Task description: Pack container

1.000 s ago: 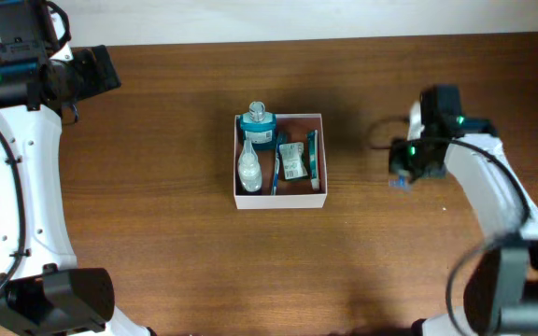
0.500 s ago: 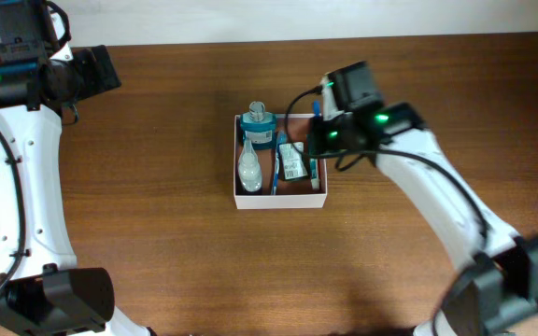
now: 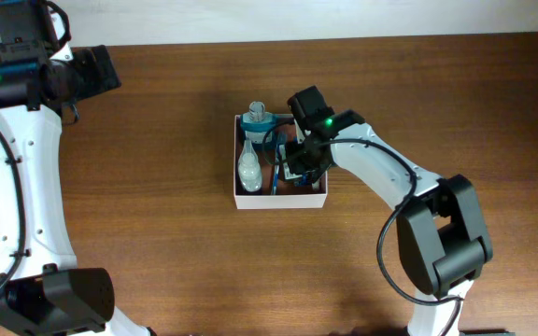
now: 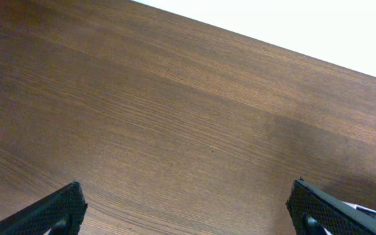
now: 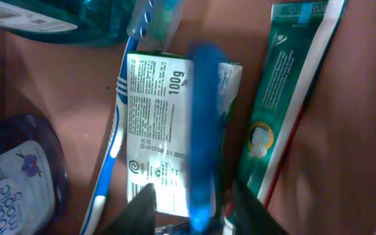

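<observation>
Overhead, container (image 3: pixel 278 201) whole; right wrist: blurred blue stick (image 5: pixel 204 130).

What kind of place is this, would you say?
Likely a robotics test bench, not a home: a left arm and right arm at a wooden table, with a white container holding a toothpaste tube and toothbrush.

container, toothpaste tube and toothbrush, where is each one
container (image 3: pixel 278 202), overhead view, its lower white wall
toothpaste tube (image 5: pixel 284 91), right wrist view, middle of the green body
toothbrush (image 5: pixel 114 147), right wrist view, mid handle
</observation>
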Tool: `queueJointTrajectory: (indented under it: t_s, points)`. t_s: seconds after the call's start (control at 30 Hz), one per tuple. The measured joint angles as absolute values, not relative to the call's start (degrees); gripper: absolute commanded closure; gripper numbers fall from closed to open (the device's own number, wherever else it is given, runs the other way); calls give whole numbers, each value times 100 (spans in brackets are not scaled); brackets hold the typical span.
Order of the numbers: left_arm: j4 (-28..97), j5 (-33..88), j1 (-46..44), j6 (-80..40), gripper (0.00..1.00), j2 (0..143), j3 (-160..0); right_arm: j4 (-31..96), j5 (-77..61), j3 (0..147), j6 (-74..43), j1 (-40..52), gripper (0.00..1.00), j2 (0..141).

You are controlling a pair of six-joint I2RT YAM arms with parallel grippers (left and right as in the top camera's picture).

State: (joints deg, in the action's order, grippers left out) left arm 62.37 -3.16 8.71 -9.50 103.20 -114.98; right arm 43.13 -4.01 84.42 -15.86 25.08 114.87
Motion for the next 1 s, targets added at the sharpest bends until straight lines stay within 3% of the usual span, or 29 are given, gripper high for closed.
queueJointTrajectory:
  t_s: [0.17, 0.3, 0.43, 0.6, 0.67, 1.0]
  points:
    - [6237, -316, 871, -950, 0, 10320, -11498, 4600, -443, 8523, -1592, 2563, 31, 11461]
    - [6237, -316, 871, -950, 0, 10320, -11498, 5063, -399, 8694, -1581, 2458, 27, 10975]
    - [6237, -316, 871, -950, 0, 10320, -11498, 5384, -320, 8840, -1522, 2095, 23, 9544]
    - [6241, -314, 871, -950, 0, 10320, -11498, 5933, -180, 8895, -1352, 1706, 13, 7913]
    - [6241, -316, 871, -950, 0, 10320, -11498, 6259, 104, 8927, -1302, 1581, 1, 7194]
    - [6237, -316, 871, -950, 0, 10320, -11498, 6521, 819, 8938, -1221, 1433, 1, 5848]
